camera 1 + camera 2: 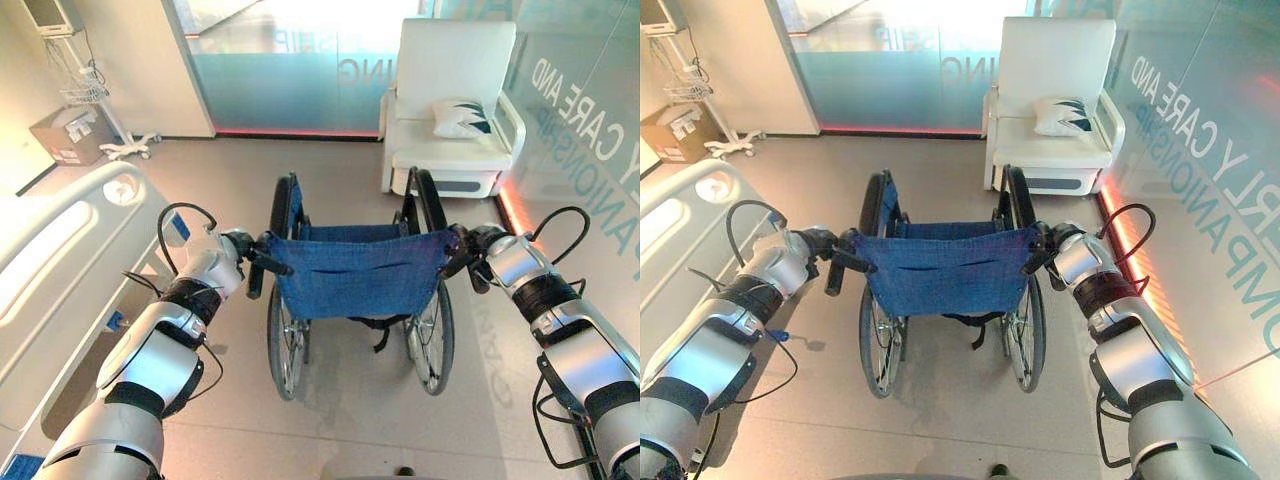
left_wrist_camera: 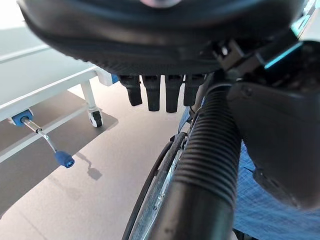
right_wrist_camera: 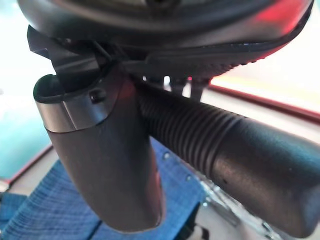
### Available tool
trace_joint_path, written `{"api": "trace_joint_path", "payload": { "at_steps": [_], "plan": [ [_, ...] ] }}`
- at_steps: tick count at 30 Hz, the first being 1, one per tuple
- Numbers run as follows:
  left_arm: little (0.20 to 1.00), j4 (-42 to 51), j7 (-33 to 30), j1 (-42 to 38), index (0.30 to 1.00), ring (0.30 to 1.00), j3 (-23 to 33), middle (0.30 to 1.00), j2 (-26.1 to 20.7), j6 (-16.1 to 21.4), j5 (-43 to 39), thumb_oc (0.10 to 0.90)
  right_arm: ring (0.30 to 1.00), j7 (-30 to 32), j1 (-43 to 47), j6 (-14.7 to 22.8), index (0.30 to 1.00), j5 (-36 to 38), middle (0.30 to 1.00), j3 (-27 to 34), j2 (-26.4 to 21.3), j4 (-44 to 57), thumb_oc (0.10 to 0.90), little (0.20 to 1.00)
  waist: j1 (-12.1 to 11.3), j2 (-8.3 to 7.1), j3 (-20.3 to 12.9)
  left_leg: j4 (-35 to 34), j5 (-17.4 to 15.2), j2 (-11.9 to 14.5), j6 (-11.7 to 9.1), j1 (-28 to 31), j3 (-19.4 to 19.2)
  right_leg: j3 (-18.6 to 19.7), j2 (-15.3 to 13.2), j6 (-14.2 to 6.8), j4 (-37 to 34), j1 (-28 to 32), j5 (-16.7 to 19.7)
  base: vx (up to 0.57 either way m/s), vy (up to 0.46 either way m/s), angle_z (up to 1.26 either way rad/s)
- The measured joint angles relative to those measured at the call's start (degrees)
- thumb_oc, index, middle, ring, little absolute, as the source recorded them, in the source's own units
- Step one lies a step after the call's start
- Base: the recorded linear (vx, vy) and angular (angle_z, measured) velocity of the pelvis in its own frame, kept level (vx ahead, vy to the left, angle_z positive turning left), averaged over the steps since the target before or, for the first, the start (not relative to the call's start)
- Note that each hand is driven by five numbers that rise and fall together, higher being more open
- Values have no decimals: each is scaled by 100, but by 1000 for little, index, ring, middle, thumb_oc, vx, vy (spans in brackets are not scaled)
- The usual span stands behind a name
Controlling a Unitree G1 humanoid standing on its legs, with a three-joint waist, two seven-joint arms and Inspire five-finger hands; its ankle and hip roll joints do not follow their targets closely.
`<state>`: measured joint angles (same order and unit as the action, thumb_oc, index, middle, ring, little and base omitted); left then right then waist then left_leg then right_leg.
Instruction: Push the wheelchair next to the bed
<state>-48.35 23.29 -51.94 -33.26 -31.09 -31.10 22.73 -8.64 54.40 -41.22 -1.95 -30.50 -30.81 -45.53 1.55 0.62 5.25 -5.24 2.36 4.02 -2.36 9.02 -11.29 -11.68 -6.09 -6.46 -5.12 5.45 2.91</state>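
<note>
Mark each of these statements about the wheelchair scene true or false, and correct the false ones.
1. Both hands grip the wheelchair's push handles. False: the left hand and the right hand are each still open at a ribbed handle of the wheelchair.
2. The bed lies on the robot's right. False: the bed is on its left.
3. A pillow rests on the white armchair. True: the pillow sits on the armchair seat.
4. Someone is sitting in the wheelchair. False: its seat is empty.
5. The wheelchair's backrest is red. False: it is blue fabric.
</note>
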Motion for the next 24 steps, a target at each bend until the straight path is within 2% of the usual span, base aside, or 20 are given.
{"api": "trace_joint_path", "payload": {
  "at_steps": [8,17,24],
  "plan": [
    [300,31,-427,-9,300,300,-10,300,195,74,476,400,300,-42,25,-12,300,-43,300,6,0,19,400,300,-35,-41,24,0,7,-1,-11,-55,2,-3,-3,-5,-2,-52,1,0,0,0],
    [300,62,-1147,102,300,300,-19,300,268,175,426,400,300,-26,49,151,300,-43,300,16,-59,18,400,300,-47,-15,48,0,17,0,-24,-86,5,-10,-2,-8,-2,-78,4,0,0,0],
    [300,68,-1796,186,300,300,4,300,278,373,44,400,300,62,50,193,300,-41,300,50,-78,18,400,300,-66,1,74,-1,17,-2,-25,-85,10,-20,-7,-8,-2,-72,3,23,47,1]
  ]
}}
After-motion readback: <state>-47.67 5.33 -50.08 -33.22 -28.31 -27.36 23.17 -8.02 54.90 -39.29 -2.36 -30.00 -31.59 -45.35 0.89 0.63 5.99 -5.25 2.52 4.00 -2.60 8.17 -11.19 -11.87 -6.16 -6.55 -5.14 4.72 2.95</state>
